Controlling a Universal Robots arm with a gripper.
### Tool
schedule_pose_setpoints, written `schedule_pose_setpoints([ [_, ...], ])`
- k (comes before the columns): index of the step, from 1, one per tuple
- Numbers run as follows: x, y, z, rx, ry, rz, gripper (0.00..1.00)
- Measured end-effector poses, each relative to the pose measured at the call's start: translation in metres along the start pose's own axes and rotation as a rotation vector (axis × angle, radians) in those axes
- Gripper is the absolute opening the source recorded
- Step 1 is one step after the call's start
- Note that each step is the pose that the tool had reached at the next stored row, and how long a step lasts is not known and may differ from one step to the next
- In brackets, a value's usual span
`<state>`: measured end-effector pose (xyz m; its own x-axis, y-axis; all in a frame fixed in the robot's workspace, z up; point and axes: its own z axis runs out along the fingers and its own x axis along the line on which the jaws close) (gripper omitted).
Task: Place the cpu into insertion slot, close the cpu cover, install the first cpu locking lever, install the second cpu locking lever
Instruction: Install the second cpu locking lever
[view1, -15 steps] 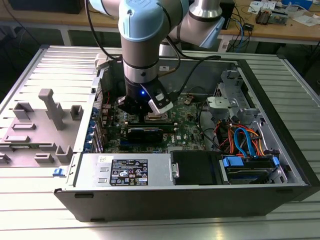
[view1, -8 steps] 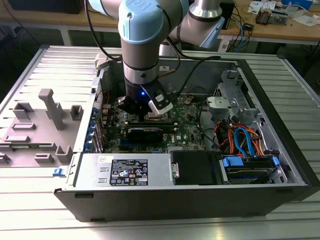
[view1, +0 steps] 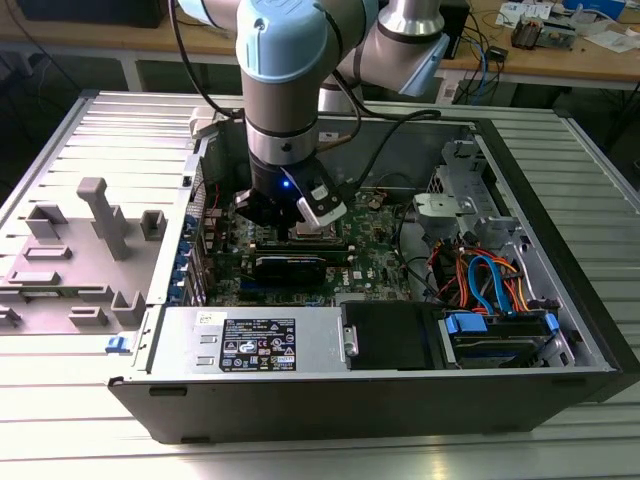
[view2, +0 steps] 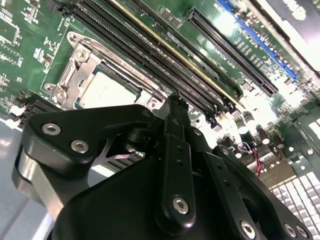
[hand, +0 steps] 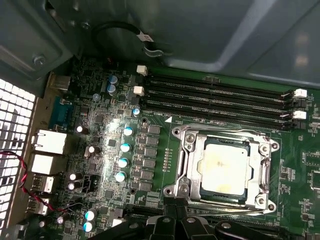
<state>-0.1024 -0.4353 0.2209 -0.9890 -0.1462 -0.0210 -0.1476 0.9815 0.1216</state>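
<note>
Clearly the cpu (hand: 224, 169) sits inside the insertion slot (hand: 186, 172) in the first wrist view; the gripper (view2: 172, 107) jaws are closed

A ribbed grey metal table (view1: 90, 420) filled the foreground; behind it stood cluttered wooden workbenches (view1: 590, 62).

— Where are we, would you say?

— We're in a robotics lab or electronics workshop. We see an open computer case (view1: 400, 300) lying on a ribbed metal table (view1: 600, 170), its green motherboard (hand: 150, 150) bare, with a robot arm (view1: 285, 80) reaching into it.

— Anything else that tells us so?

— Behind it we see wooden workbenches (view1: 560, 62) strewn with cables and small parts, and beside the case a grey fixture plate (view1: 70, 260) with upright holders.
</note>
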Motion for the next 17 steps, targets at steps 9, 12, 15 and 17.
schedule_pose_setpoints([
  [9,0.0,0.0,-0.0004,0.0369,0.0056,0.0,0.11],
  [12,0.0,0.0,-0.0004,0.0376,0.0057,0.0,0.11],
  [15,0.0002,-0.0006,0.0005,0.0377,0.0058,0.0,0.11],
  [17,0.0002,-0.0011,0.001,0.0375,0.0056,0.0,0.11],
])
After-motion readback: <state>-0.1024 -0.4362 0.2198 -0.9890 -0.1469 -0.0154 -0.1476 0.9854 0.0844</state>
